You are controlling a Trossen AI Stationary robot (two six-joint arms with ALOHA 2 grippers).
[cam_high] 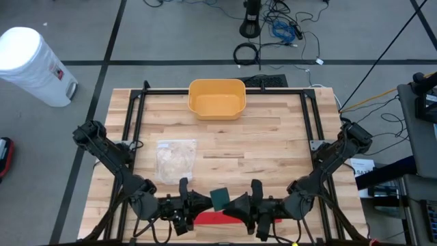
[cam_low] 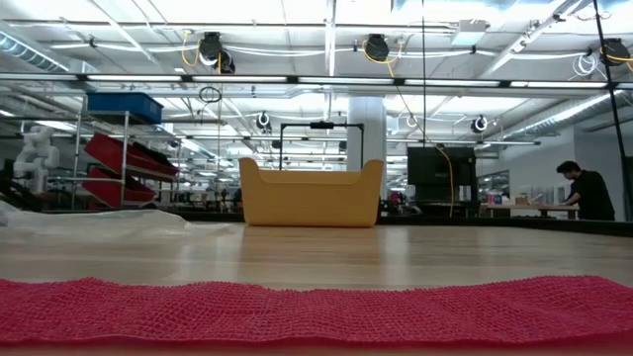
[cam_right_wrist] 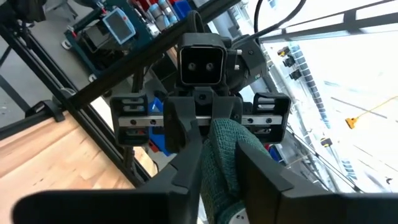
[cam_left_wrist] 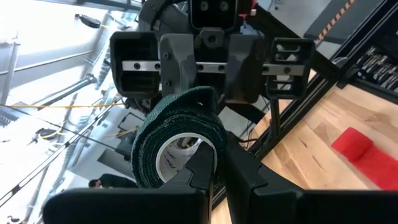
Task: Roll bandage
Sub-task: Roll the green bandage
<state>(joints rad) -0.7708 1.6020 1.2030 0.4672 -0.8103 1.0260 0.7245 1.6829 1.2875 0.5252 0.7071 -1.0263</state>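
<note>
High view puts the dark green bandage roll [cam_high: 220, 199] held up between my two grippers near the table's front edge, above the red bandage [cam_high: 217, 219]. My left gripper [cam_left_wrist: 214, 169] is clamped through its core; my right gripper [cam_right_wrist: 217, 163] is closing on the loose wrap. If either slips, I judge the roll unwinds or drops.

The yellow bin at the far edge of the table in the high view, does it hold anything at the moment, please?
No, the yellow bin shows only its bare yellow floor in the high view, with nothing lying inside it.
</note>
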